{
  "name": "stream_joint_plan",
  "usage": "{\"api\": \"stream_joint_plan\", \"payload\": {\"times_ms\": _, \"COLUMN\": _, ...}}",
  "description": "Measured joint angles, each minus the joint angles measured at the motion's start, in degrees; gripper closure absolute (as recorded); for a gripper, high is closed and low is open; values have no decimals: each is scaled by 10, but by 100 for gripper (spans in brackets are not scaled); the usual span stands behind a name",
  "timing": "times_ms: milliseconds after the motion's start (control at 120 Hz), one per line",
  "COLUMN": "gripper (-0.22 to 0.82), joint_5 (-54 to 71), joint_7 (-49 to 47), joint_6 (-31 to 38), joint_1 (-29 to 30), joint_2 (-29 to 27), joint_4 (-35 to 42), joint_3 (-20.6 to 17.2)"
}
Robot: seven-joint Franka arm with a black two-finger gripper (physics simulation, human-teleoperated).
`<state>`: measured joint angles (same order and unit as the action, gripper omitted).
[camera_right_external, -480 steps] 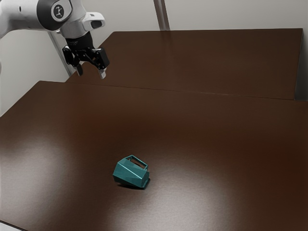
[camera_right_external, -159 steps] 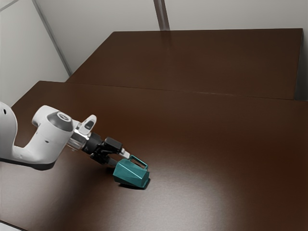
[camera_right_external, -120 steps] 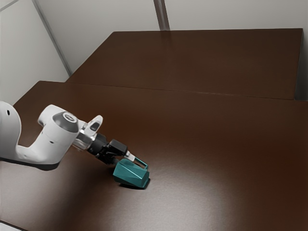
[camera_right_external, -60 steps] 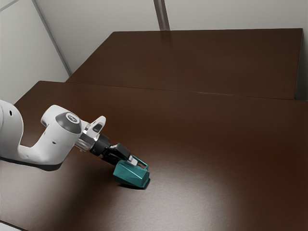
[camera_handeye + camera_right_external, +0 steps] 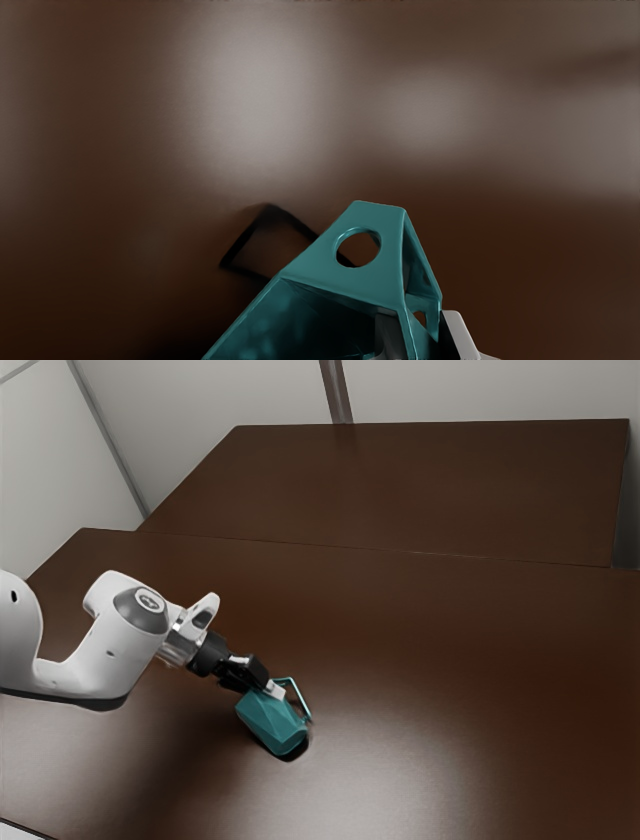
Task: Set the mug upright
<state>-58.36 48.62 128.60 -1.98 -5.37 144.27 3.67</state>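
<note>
Teal and tilted, the mug (image 5: 270, 722) sits at the fingertips of the end effector (image 5: 268, 690), pinched by its wall, one finger inside, its handle (image 5: 299, 697) beside them over the brown worktop (image 5: 450, 660).

Glossy dark brown table (image 5: 450, 630) with a thin seam across; on it, a tilted teal mug (image 5: 268, 717); dark shadow (image 5: 296, 754) alongside

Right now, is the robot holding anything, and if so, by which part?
Yes, the teal mug: the gripper has it by the side wall at its open end, near the handle, one finger inside, the other outside.
</note>
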Motion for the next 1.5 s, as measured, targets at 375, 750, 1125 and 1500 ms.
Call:
{"api": "stream_joint_plan", "payload": {"times_ms": 375, "gripper": 79, "joint_5": 10, "joint_7": 2, "joint_6": 4, "joint_1": -13, "joint_2": -43, "joint_4": 0, "joint_3": -1}}
{"api": "stream_joint_plan", "payload": {"times_ms": 750, "gripper": 79, "joint_5": 187, "joint_7": -29, "joint_6": 0, "joint_1": -14, "joint_2": -52, "joint_4": -72, "joint_3": -1}}
{"api": "stream_joint_plan", "payload": {"times_ms": 1125, "gripper": 79, "joint_5": 423, "joint_7": -116, "joint_6": -25, "joint_1": -2, "joint_2": -22, "joint_4": -143, "joint_3": -26}}
{"api": "stream_joint_plan", "payload": {"times_ms": 1500, "gripper": 79, "joint_5": 564, "joint_7": -204, "joint_6": -20, "joint_1": 24, "joint_2": 13, "joint_4": -166, "joint_3": -74}}
